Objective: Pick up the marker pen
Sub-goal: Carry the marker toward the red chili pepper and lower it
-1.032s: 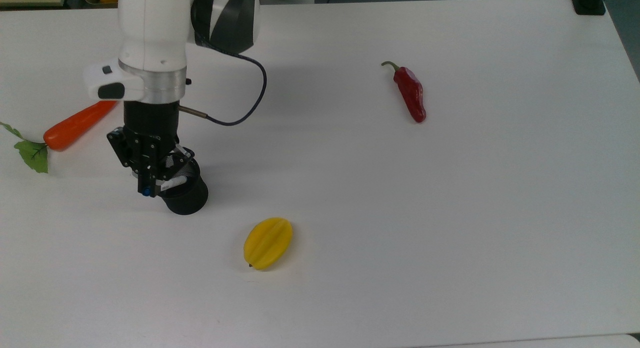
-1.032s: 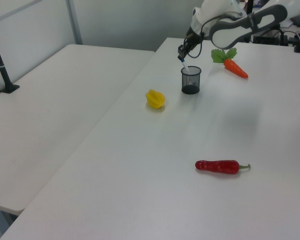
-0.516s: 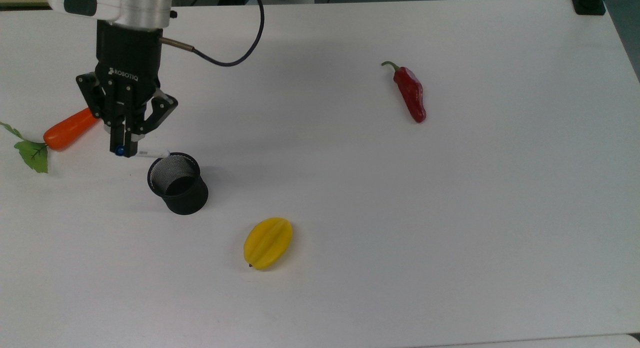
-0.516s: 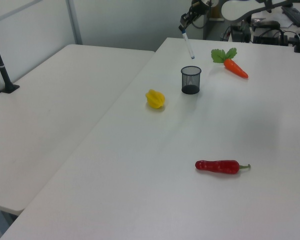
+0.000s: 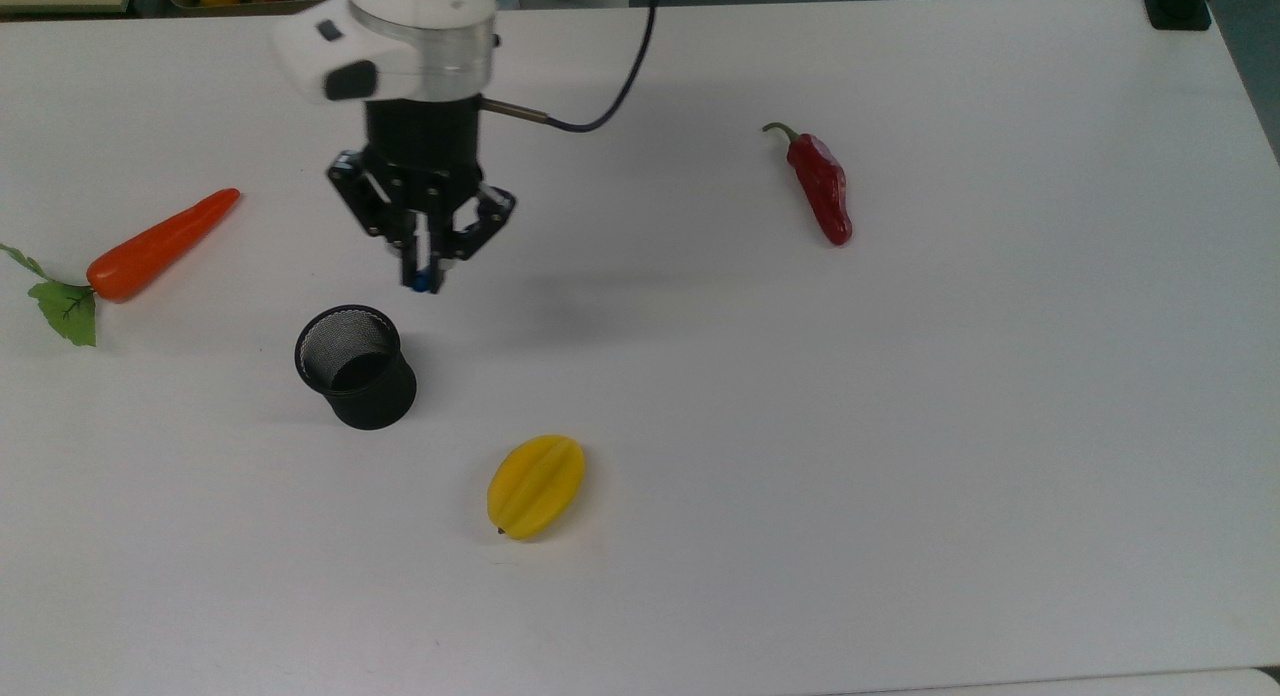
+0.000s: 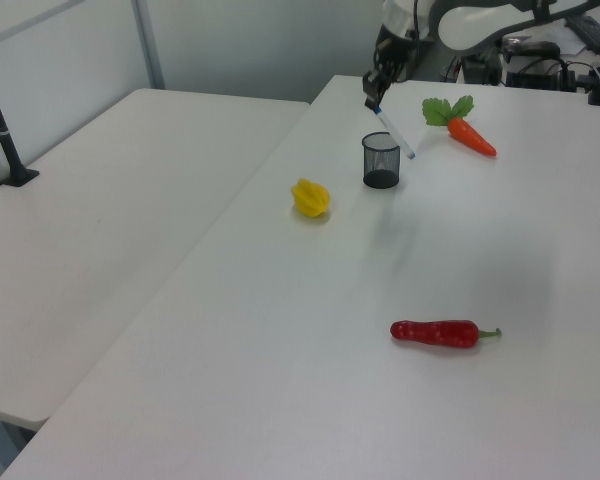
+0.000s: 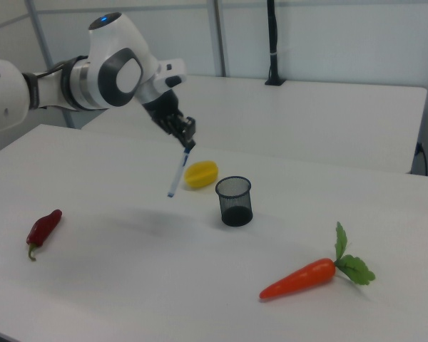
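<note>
Gripper [image 7: 186, 144] fingers are clamped on the blue cap end of the marker [image 7: 177, 173], which hangs tilted in the air above the white table [image 5: 900, 426], clear of the surface. Seen from the top view, the gripper [image 5: 426, 276] is above and to the right of the black mesh cup [image 5: 356, 366], which stands upright. On the table lie a carrot [image 5: 150, 248] at the top view's left, a yellow fruit [image 5: 536, 486] below the cup, and a red chilli [image 5: 822, 188] well apart at the top view's right.
</note>
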Robot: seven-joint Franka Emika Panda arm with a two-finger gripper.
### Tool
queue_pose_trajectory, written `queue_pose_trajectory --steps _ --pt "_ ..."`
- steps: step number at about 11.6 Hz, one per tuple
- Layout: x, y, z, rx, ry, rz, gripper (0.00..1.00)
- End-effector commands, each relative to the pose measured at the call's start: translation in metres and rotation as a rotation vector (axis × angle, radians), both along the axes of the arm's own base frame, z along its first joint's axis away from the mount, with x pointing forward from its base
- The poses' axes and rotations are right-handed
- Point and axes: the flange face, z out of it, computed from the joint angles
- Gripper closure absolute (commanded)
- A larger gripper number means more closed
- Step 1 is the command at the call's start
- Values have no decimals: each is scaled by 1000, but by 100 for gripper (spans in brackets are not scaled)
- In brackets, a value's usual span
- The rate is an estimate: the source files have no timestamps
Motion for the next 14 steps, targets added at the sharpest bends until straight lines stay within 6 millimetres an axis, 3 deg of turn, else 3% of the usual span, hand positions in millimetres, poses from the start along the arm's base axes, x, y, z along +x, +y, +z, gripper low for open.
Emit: queue_pose_trajectory --steps 1,5,8,13,14 --pt "-26 50 -20 1 158 29 89" --pt "-41 93 -57 16 328 73 89" --pt "-39 100 -81 62 373 66 88" --pt "-37 108 -93 63 382 78 86" --pt "-37 108 -93 63 382 78 78"
